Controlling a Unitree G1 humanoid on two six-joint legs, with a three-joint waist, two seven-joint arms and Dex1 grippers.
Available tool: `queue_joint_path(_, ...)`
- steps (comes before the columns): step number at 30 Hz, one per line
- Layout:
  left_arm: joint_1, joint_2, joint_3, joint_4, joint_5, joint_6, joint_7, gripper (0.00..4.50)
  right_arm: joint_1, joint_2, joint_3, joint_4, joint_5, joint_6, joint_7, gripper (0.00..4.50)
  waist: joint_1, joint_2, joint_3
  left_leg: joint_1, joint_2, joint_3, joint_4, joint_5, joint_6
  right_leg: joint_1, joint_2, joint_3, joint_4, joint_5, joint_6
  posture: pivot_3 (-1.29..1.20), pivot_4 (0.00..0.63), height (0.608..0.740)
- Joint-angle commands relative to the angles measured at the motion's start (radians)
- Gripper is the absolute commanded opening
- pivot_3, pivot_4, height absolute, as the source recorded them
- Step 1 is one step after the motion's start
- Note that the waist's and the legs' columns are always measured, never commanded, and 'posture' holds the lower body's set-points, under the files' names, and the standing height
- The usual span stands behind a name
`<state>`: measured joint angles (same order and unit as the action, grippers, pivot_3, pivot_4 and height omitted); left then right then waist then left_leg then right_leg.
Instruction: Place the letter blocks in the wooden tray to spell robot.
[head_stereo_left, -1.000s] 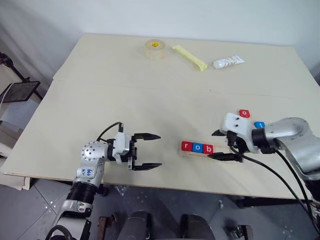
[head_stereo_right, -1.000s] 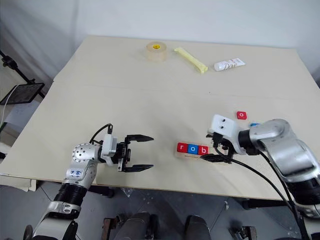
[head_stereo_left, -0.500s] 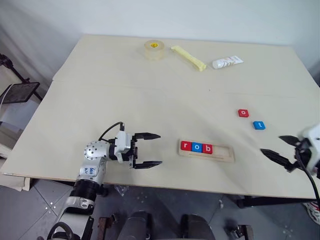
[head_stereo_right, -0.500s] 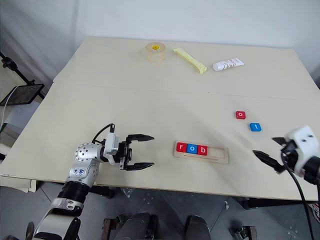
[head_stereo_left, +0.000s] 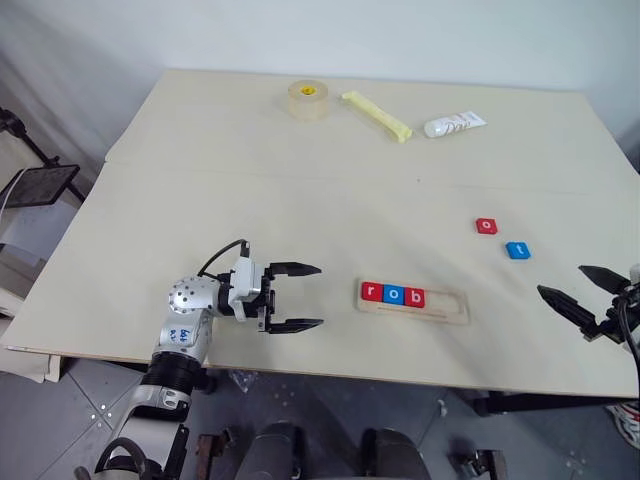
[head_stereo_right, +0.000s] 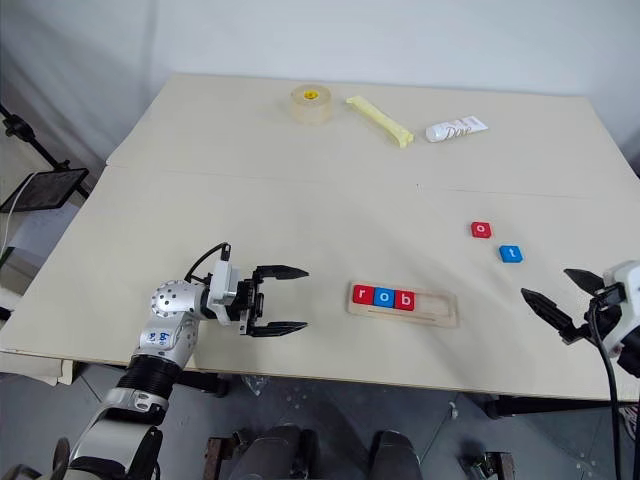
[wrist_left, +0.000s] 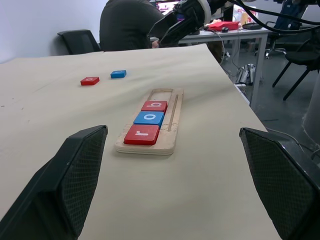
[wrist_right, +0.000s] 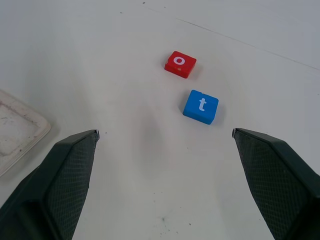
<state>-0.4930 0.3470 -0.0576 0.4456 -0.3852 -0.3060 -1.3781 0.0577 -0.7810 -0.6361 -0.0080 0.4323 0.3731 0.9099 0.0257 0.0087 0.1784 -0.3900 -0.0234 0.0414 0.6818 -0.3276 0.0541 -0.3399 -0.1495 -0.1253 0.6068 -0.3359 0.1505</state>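
- Tiles first, as the head views show them: the wooden tray (head_stereo_left: 414, 302) holds a red r (head_stereo_left: 372, 292), a blue o (head_stereo_left: 394, 295) and a red b (head_stereo_left: 415, 298) in a row, and the two spots at its right end are bare.
- In those same views the left gripper (head_stereo_left: 300, 297) hangs a little way off the tray's left end with its jaws wide and nothing in them. The right gripper (head_stereo_left: 578, 299) sits near the table's right edge, jaws wide and holding nothing too.
- From the left wrist view, the tray lies straight ahead between the spread fingers, r nearest. The loose red o (wrist_left: 90, 80) and the blue t (wrist_left: 118, 74) lie far past it.
- From the right wrist view, the loose red o (wrist_right: 180, 64) and blue t (wrist_right: 201, 106) lie ahead between the open fingers, close together, the t nearer. A corner of the tray (wrist_right: 17, 131) peeks in beside one finger.
- Three letters look done, so the step in hand seems to be fetching the second o.
- Next, the right gripper likely needs to reach past the t, pinch only the red o, and not bump the t.
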Motion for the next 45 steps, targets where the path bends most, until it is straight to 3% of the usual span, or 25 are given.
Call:
queue_joint_path(1, -0.006, 0.005, 0.007, -0.012, -0.002, -0.011, -0.006, 4.50, 0.001, -0.009, -0.011, -0.032, 0.030, 0.006, -0.010, 4.48, -0.001, 0.000, 0.000, 0.000, 0.000, 0.000, 0.000, 0.000, 0.000, 0.000, 0.000, 0.000, 0.000, 0.000, 0.000, 0.00, 0.150, 0.740)
queue_joint_path(8, 0.004, 0.006, 0.007, -0.022, -0.004, -0.010, -0.005, 4.50, -0.057, -0.020, 0.032, -0.042, 0.046, 0.062, -0.049, 4.48, -0.002, 0.000, 0.000, 0.000, 0.000, 0.000, 0.000, 0.000, 0.000, 0.000, 0.000, 0.000, 0.000, 0.000, 0.000, 0.00, 0.150, 0.740)
queue_joint_path(13, 0.009, 0.002, 0.003, -0.028, -0.004, -0.010, -0.003, 4.50, -0.243, 0.003, 0.157, 0.016, 0.006, 0.141, -0.167, 4.48, -0.009, 0.001, 0.000, 0.000, 0.001, 0.000, 0.000, 0.000, 0.000, -0.001, 0.000, 0.000, 0.000, 0.000, 0.000, 0.00, 0.150, 0.740)
queue_joint_path(19, 0.023, -0.001, 0.002, -0.050, -0.006, -0.010, 0.005, 4.50, -0.565, 0.104, 0.330, 0.304, -0.118, 0.101, -0.328, 4.48, -0.018, 0.001, 0.000, 0.000, 0.000, 0.000, 0.000, 0.000, 0.000, -0.001, 0.000, 0.000, 0.002, 0.000, 0.000, 0.00, 0.150, 0.740)
queue_joint_path(24, 0.050, 0.003, 0.003, -0.083, -0.005, -0.005, 0.019, 4.50, -0.707, 0.152, 0.385, 0.562, -0.197, -0.004, -0.398, 4.48, -0.016, 0.001, 0.000, -0.001, -0.001, -0.004, -0.001, 0.000, 0.000, -0.003, 0.000, -0.002, 0.005, 0.000, 0.000, 0.00, 0.150, 0.740)
queue_joint_path(29, 0.074, 0.006, 0.002, -0.118, -0.007, 0.003, 0.037, 4.50, -0.793, 0.195, 0.408, 0.755, -0.243, -0.111, -0.432, 4.48, -0.030, 0.001, 0.000, -0.001, -0.001, -0.004, -0.001, 0.000, 0.000, -0.003, 0.000, -0.002, 0.005, 0.000, 0.000, 0.00, 0.150, 0.740)
queue_joint_path(36, 0.096, 0.014, 0.003, -0.145, -0.007, 0.008, 0.055, 4.50, -0.836, 0.225, 0.403, 0.870, -0.246, -0.167, -0.448, 4.48, -0.034, 0.001, 0.000, -0.001, 0.000, -0.003, -0.001, 0.000, 0.000, -0.003, 0.000, -0.002, 0.005, 0.000, 0.000, 0.00, 0.150, 0.740)
queue_joint_path(39, 0.097, 0.013, 0.002, -0.149, -0.007, 0.010, 0.058, 4.50, -0.854, 0.234, 0.390, 0.904, -0.240, -0.169, -0.473, 3.86, -0.036, 0.001, 0.000, -0.001, 0.000, -0.003, -0.001, 0.000, 0.000, -0.002, 0.000, -0.002, 0.005, 0.000, 0.000, 0.00, 0.150, 0.740)
queue_joint_path(45, 0.087, 0.007, -0.003, -0.139, -0.004, 0.007, 0.061, 4.50, -0.868, 0.236, 0.385, 0.880, -0.236, -0.153, -0.487, 1.86, -0.031, 0.001, 0.000, -0.001, 0.000, -0.003, -0.001, 0.000, 0.000, -0.002, 0.000, -0.002, 0.005, 0.000, 0.000, 0.00, 0.150, 0.740)
